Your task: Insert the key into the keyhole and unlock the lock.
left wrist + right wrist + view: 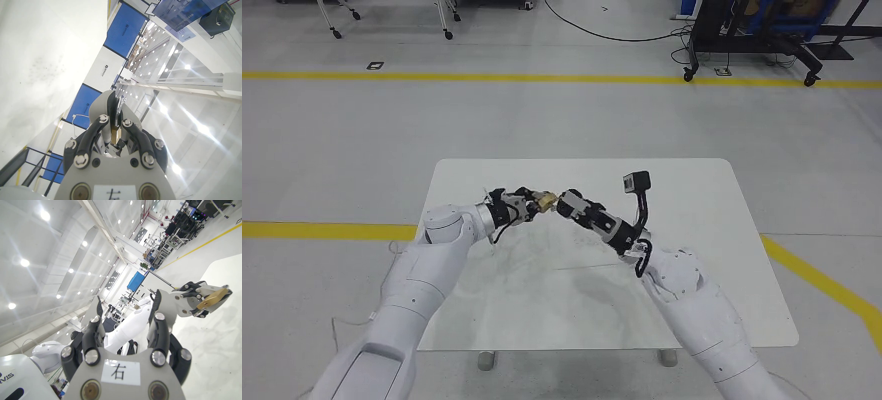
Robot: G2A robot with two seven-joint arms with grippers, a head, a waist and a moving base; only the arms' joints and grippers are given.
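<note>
A brass padlock (541,203) hangs above the middle of the white table (692,210), and my left gripper (530,204) is shut on it. In the left wrist view the brass body (115,134) sits deep between the fingers. A silver metal piece (121,103) runs out toward the fingertips; whether it is the key or the shackle I cannot tell. My right gripper (564,203) is just to the right of the padlock, tip to tip with the left one. In its own view the right gripper (127,306) is open and empty, with the padlock (213,298) off to one side.
The tabletop (217,351) below both grippers is bare, with its back edge a short way beyond them. Wheeled carts (752,40) stand far off on the floor behind a yellow line (542,77).
</note>
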